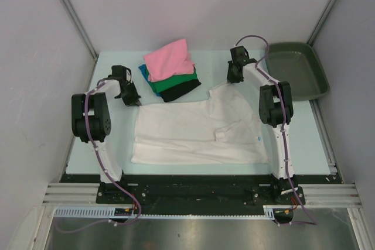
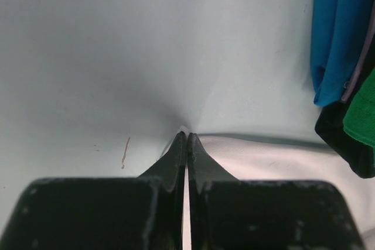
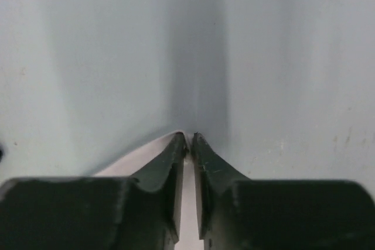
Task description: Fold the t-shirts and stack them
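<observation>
A large white t-shirt [image 1: 193, 130] lies spread flat across the middle of the table. My left gripper [image 1: 133, 101] is down at its far left corner, jaws pressed together with white cloth [image 2: 275, 156] caught at the tips [image 2: 187, 136]. My right gripper [image 1: 232, 80] is at the shirt's far right corner; its jaws [image 3: 188, 137] have closed to a thin slit with the white edge [image 3: 126, 162] pinched between them. Behind the shirt sits a stack of folded t-shirts: pink [image 1: 170, 58] on top, then green, with teal-blue [image 1: 144, 71] and black [image 1: 181, 92] beneath.
A dark grey-green tray [image 1: 299, 71] stands at the far right corner of the table. The folded stack's teal-blue [image 2: 340, 33] and green [image 2: 363, 115] edges lie close to the right of my left gripper. Grey walls enclose the table on three sides.
</observation>
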### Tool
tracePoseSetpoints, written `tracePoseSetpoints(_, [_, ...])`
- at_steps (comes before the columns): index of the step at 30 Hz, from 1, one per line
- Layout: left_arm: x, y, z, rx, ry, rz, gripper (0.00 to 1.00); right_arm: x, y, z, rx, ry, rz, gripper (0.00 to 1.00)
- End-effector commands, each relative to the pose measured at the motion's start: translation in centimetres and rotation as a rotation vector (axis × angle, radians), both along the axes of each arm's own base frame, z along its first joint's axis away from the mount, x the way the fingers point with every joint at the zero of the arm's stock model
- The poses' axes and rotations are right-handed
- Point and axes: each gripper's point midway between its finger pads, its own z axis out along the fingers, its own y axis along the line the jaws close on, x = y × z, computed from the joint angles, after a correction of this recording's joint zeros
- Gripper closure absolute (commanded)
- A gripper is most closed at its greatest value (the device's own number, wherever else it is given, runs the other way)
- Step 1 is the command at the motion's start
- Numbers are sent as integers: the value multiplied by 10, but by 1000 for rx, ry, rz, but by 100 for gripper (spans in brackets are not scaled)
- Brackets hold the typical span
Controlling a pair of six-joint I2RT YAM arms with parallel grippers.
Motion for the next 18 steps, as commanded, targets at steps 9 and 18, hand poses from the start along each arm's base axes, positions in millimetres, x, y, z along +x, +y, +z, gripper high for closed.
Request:
tracePoseSetpoints(9, [-2, 7, 16, 13, -39, 25, 100, -3, -2, 33, -33, -77, -16, 100])
tracePoseSetpoints(18, [-7, 1, 66, -17, -162, 1, 100, -54, -12, 117, -42, -203, -15, 100])
